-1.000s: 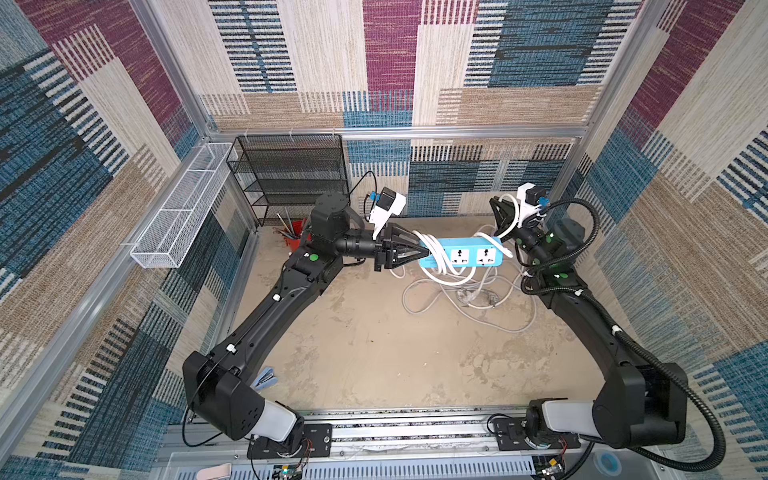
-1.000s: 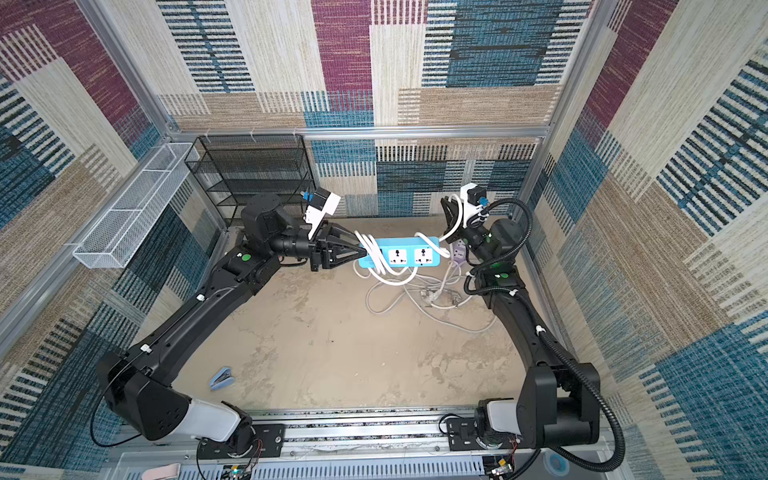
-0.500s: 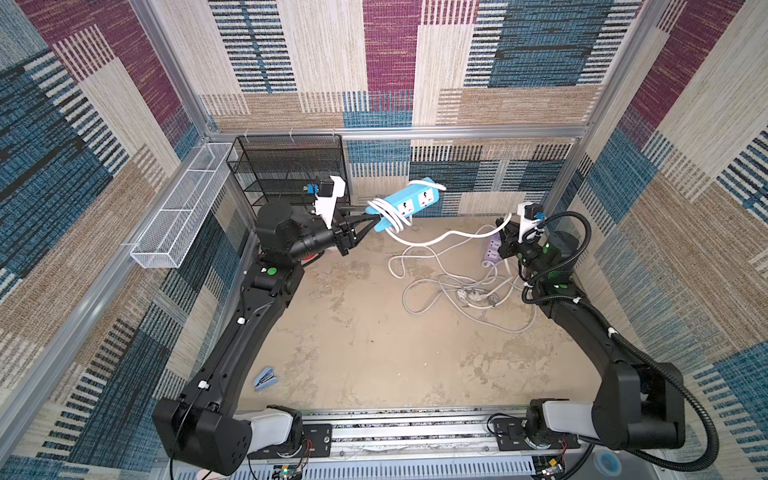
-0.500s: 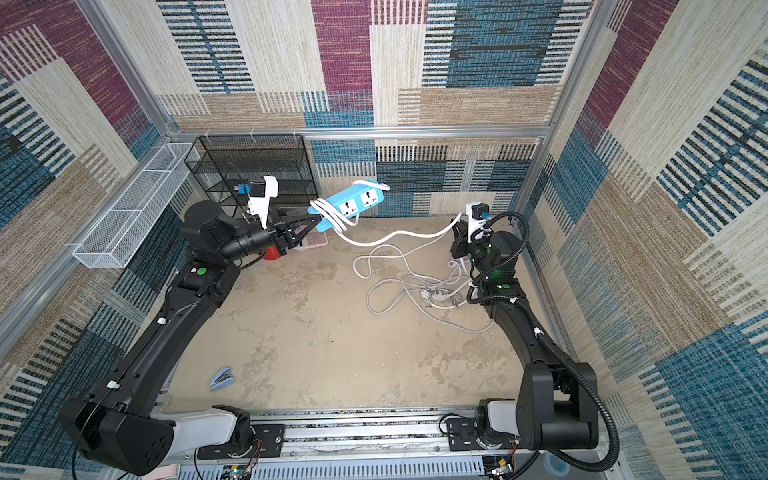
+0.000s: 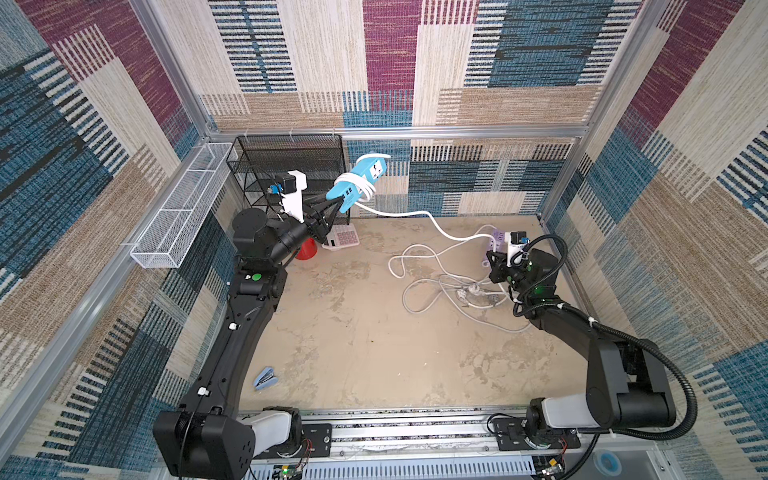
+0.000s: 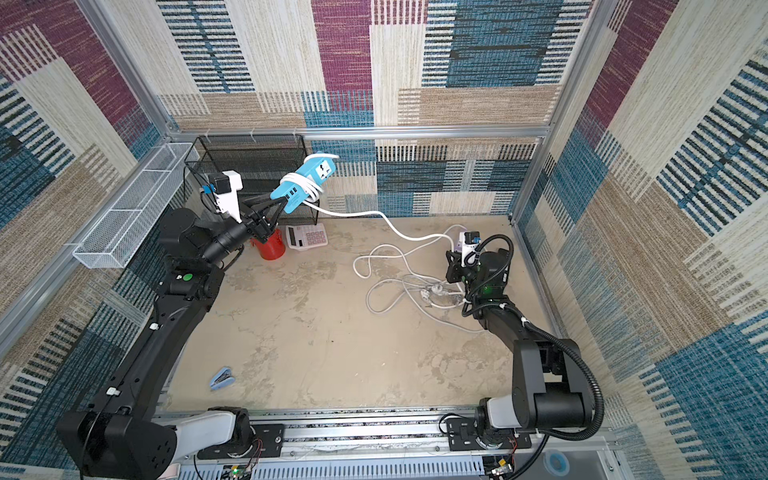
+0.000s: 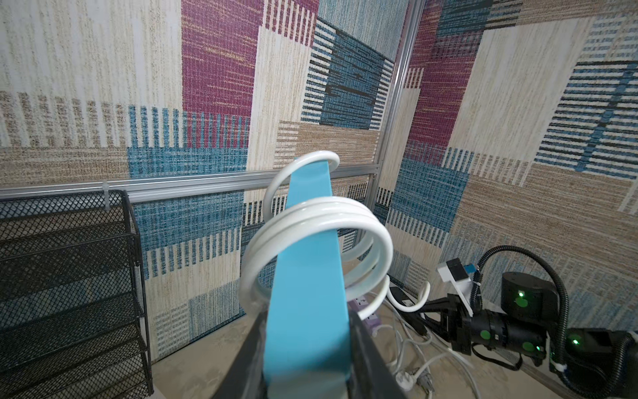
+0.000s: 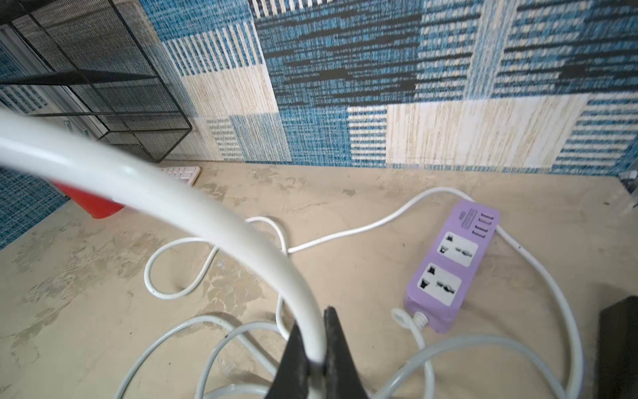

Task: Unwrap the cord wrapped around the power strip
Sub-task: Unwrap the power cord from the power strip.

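My left gripper (image 5: pixel 336 203) (image 6: pixel 282 203) (image 7: pixel 305 319) is shut on one end of the blue power strip (image 5: pixel 362 176) (image 6: pixel 309 176) (image 7: pixel 307 262) and holds it in the air, tilted up toward the back wall beside the rack. Several turns of white cord (image 5: pixel 353 187) (image 7: pixel 321 221) still coil around the strip. From there the cord (image 5: pixel 415 213) (image 6: pixel 365 214) (image 8: pixel 165 190) runs across to my right gripper (image 5: pixel 493 257) (image 6: pixel 451 255) (image 8: pixel 312 333), which is shut on it low at the right side.
A purple power strip (image 8: pixel 452 262) (image 5: pixel 485 262) lies by the right gripper among loose cords (image 5: pixel 449 286) on the floor. A black mesh rack (image 5: pixel 291 166), red cup (image 5: pixel 306 250) and calculator (image 5: pixel 343 237) stand at back left. A blue stapler (image 5: pixel 266 378) lies front left.
The left arm swung the blue strip up and back to the left, away from the middle. The right gripper moved down with the cord, which now stretches between them.
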`<state>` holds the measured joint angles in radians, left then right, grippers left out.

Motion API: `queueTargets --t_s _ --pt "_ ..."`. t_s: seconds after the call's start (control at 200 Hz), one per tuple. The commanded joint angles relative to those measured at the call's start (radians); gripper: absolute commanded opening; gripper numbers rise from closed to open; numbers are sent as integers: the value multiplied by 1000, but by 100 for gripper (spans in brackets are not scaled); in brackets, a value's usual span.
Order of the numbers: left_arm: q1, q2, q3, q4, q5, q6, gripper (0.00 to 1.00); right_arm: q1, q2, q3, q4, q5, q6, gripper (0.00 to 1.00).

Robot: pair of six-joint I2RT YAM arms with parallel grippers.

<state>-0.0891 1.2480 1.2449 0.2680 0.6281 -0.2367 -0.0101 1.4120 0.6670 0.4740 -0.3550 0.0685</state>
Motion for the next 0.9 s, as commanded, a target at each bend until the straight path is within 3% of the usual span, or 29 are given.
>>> queueTargets --t_s 0.0,0.07,0.105,0.195,0.321,0.396,0.566,0.706,0.896 --pt "4 4 -2 119 -16 -23 0 -1 -2 -33 67 31 35 0" --pt "5 5 -2 127 -10 -31 0 -1 -14 -58 83 42 42 0" --pt "5 8 -2 131 -7 -37 0 -1 -23 -65 91 38 44 6" --pt "5 13 2 147 14 -55 0 1 -50 -75 99 5 46 29" --pt "5 29 15 149 45 -78 0 11 -129 -97 115 -42 33 79" --pt "4 43 31 146 80 -96 0 21 -196 -121 139 -77 28 100" --pt "-6 69 63 142 134 -133 0 53 -306 -129 156 -170 13 98" --pt "-31 74 86 76 144 -91 0 97 -357 -62 94 -221 -27 98" --pt "-68 87 109 54 176 -102 0 210 -304 99 5 -315 -87 98"
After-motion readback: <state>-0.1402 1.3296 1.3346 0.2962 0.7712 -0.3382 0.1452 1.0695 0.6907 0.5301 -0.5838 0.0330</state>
